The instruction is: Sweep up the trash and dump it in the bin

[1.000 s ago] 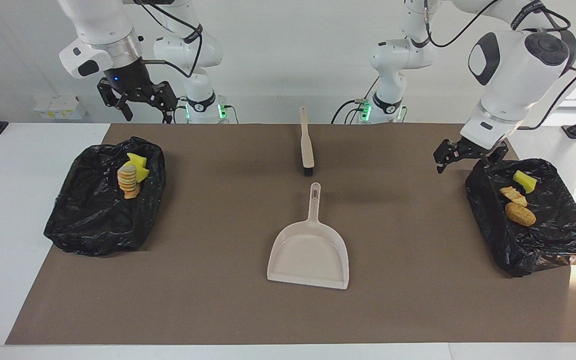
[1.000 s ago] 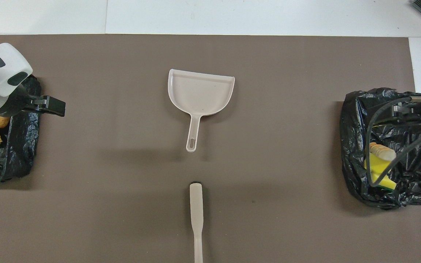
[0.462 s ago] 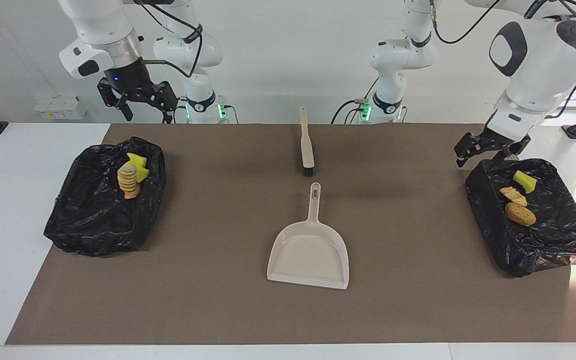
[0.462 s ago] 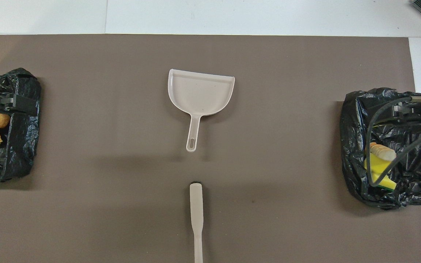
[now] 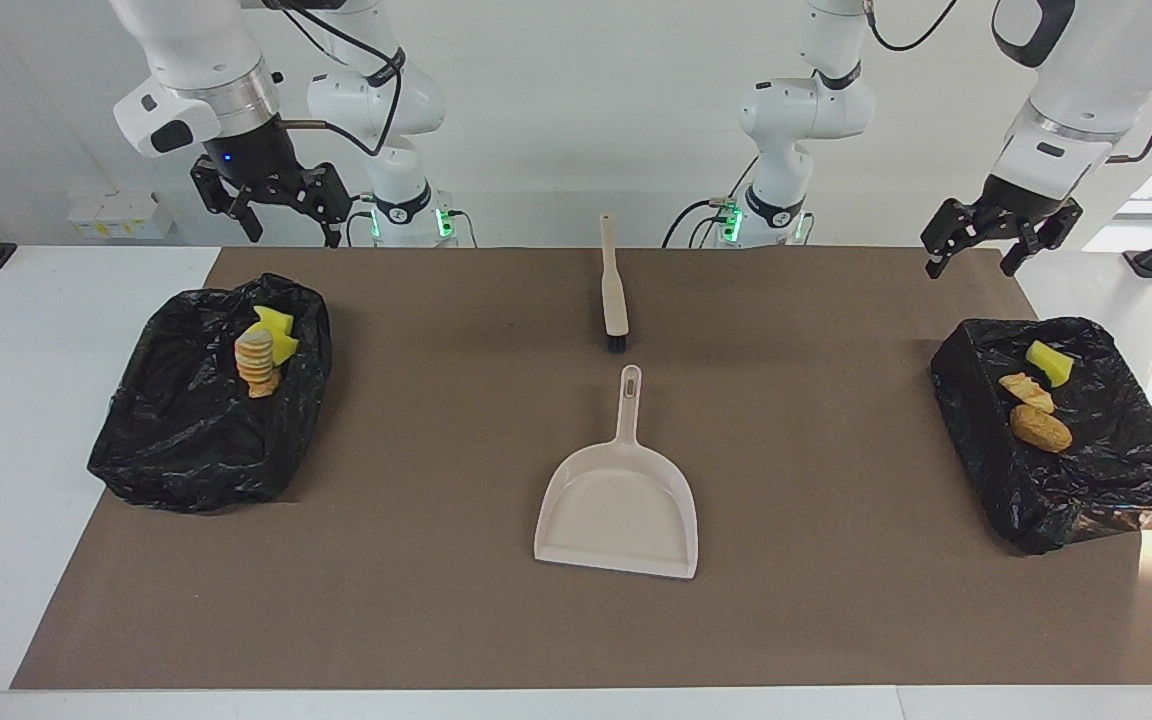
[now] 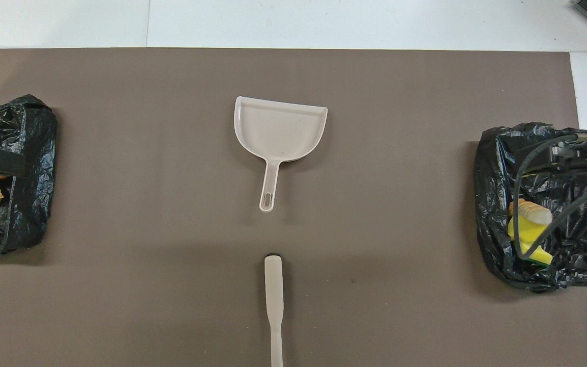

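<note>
My two grippers (image 5: 979,243) (image 5: 281,210) hang open, empty; the trash (image 5: 1040,427) looks light, crumbly, best scooped, not pinched.

Two black-lined bins are seen on the brown mat: one bin (image 5: 206,420) at the right arm's end, the other bin (image 5: 1086,470) at the left arm's end. One dustpan (image 5: 618,500) and one brush (image 5: 613,285) are counted. Five scraps of trash can be made out: a yellow sponge piece (image 5: 278,330) and a tan lump (image 5: 256,362) in the first bin, and a yellow sponge piece (image 5: 1048,362) and two bread-like lumps (image 5: 1039,425) in the second.
</note>
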Action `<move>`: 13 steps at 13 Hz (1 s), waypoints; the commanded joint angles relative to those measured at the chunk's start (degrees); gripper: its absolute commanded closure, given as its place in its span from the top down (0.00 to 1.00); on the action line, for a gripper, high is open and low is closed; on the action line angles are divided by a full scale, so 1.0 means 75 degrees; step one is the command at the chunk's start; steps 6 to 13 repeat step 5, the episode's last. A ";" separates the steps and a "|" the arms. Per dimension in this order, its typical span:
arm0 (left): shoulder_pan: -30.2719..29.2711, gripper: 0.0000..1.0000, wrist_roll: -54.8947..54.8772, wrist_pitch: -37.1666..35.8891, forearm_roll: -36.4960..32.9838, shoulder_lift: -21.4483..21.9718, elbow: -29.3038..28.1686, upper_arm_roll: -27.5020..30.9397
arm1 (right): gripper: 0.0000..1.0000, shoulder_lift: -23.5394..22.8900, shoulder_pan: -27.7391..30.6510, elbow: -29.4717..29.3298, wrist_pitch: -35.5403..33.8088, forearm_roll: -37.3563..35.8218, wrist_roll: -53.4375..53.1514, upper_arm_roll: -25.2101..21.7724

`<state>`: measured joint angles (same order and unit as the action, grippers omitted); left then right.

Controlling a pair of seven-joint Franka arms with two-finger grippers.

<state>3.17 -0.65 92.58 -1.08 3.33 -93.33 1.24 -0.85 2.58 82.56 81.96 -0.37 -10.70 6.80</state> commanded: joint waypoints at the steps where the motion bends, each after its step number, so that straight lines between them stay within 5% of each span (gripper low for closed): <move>1: 0.0199 1.00 0.0028 0.0124 0.0109 0.0072 -0.0166 0.0057 | 1.00 -0.0015 0.0113 -0.0051 -0.0088 0.0038 0.0149 0.0066; 13: 0.0187 1.00 0.0028 0.0229 0.0261 0.0060 -0.0154 0.0069 | 1.00 -0.0027 0.0101 -0.0051 -0.0077 0.0061 0.0149 0.0066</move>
